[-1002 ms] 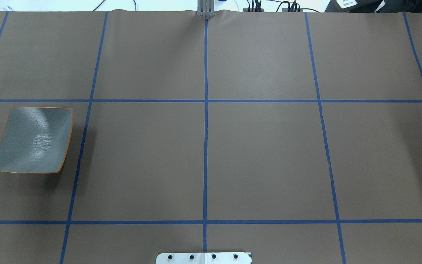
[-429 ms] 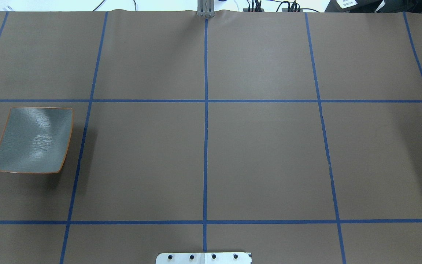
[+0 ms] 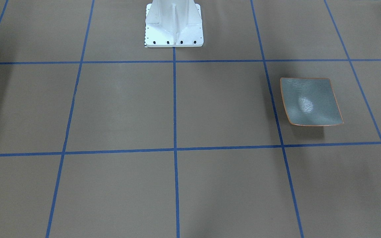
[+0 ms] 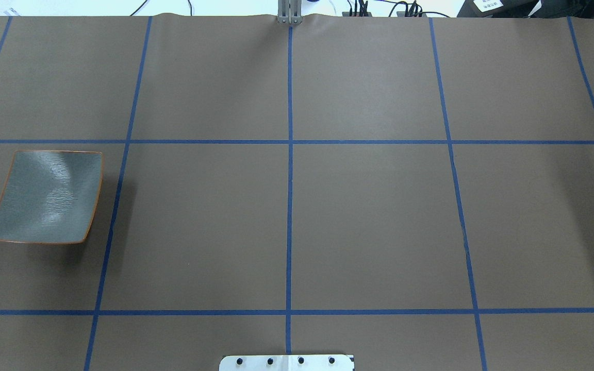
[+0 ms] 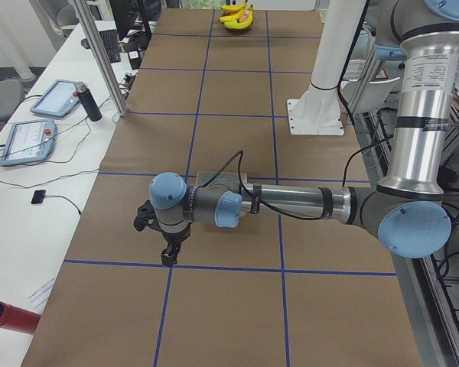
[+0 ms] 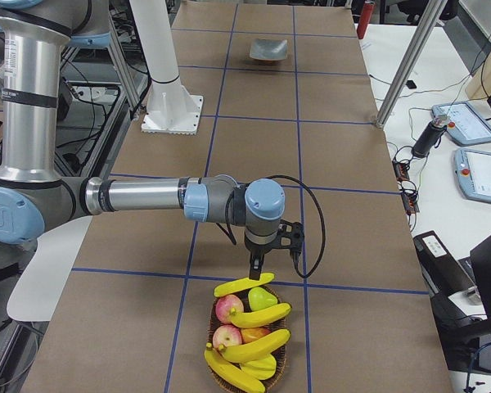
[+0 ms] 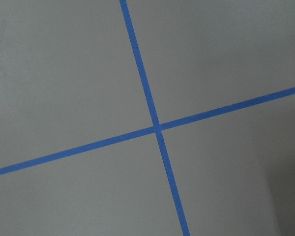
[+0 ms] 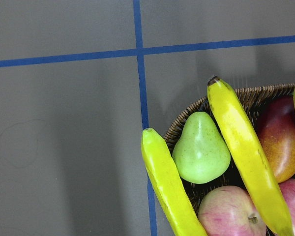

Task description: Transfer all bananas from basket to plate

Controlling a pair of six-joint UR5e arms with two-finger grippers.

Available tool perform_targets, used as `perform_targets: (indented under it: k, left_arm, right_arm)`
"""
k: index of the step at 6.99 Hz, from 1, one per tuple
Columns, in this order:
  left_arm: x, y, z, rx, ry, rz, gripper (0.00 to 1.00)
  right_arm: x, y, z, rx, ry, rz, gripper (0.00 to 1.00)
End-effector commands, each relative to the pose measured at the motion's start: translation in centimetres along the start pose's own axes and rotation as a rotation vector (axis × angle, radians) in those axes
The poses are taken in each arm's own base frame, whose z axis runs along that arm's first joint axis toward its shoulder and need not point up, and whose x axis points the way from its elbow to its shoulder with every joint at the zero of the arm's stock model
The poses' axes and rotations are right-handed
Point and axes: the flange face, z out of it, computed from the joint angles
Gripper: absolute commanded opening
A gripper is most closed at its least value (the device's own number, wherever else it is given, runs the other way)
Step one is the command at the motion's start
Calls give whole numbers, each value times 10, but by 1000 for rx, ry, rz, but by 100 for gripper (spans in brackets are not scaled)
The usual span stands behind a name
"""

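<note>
Bananas job hasn't begun, I'd say: on the long tabletop the right arm reaches low over one end and the left arm over the other, prob. so each covers its own half. The basket holds all four w/ a pear & apples, while the plate sits bare, well apart at the far end. Right claw hangs tip-down just above the topmost banana, likely staged for a 1st pick. Left claw hangs near the plate. Can't tell if either is spread or pressed together.
</note>
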Motion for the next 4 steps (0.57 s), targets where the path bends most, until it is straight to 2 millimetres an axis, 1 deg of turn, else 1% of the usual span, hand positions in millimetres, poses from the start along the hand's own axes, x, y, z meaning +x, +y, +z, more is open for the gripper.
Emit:
perform_targets:
  k: [1, 2, 4]
  left_arm:
    - [3, -8, -2, 12, -3, 17, 100]
    - [5, -8, 1, 8, -3, 20, 100]
    - [1, -5, 6, 0, 3, 10, 100]
  right_arm:
    - [6, 2, 7, -13, 0, 7, 100]
    - [5, 3, 5, -8, 1, 6, 100]
    - [10, 0, 10, -17, 6, -51, 100]
